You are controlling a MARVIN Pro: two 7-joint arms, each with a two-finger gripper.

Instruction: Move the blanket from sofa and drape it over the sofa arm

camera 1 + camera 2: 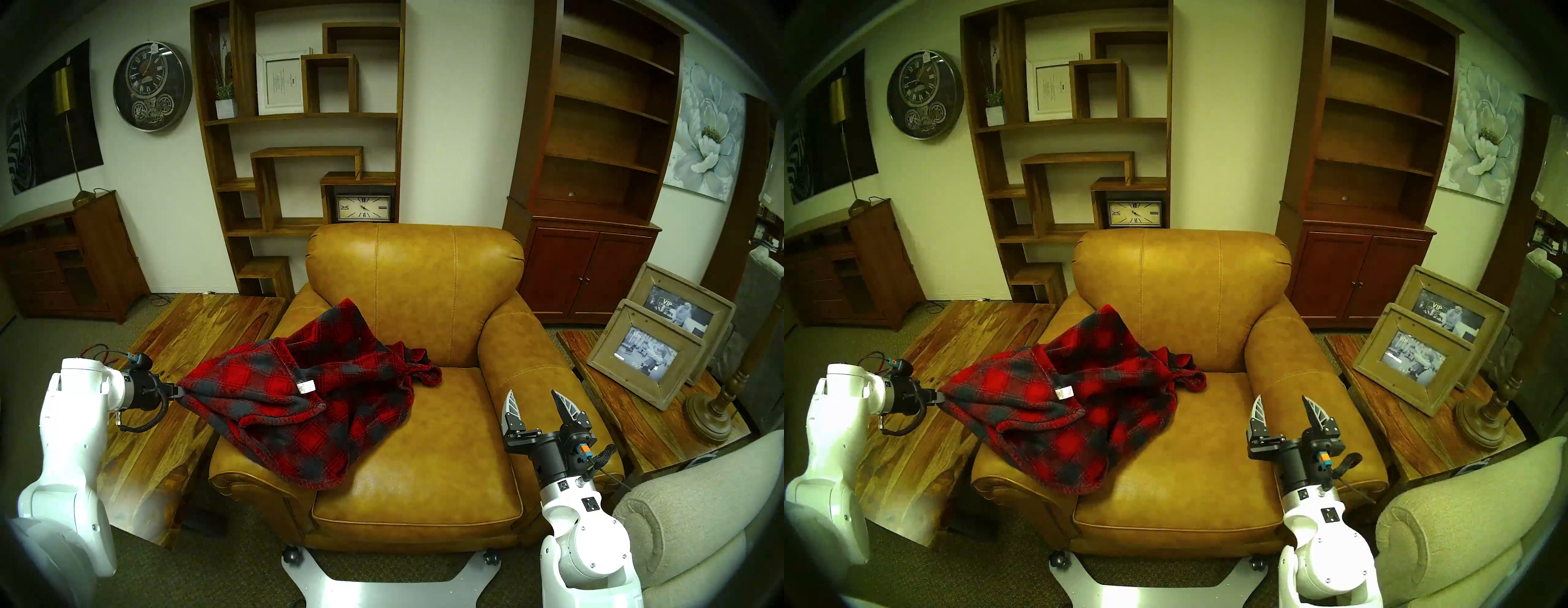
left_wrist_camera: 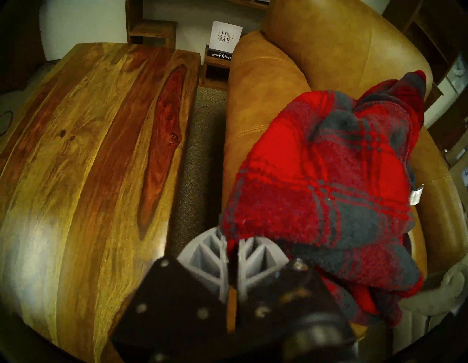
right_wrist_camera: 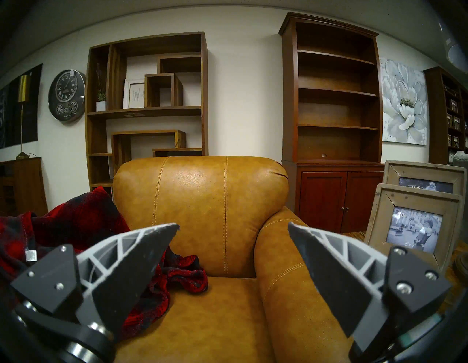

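2 grippers are in view, and only 1 has work. The left gripper [image 1: 178, 391] is clenched on a corner of the blanket [image 1: 314, 395], its fingers [image 2: 215, 256] pressed together with red fleece pinched between them, out past the outer side of the sofa arm [image 2: 253, 106]. Beyond those fingers the blanket lies heaped across that arm and onto the seat of the sofa [image 1: 424, 458], with a tail bunched near the backrest. The right gripper [image 1: 535, 409] hangs released, fingers spread wide with nothing between them, above the seat's other side.

The pinch looks thin, so plush cloth could slip free under a pull. Most of the weight sits on the seat side; let go now and the heap may slump back onto the cushion. Pulling too far outward could drag everything onto the wooden table [image 2: 88, 164] beside the fingers.
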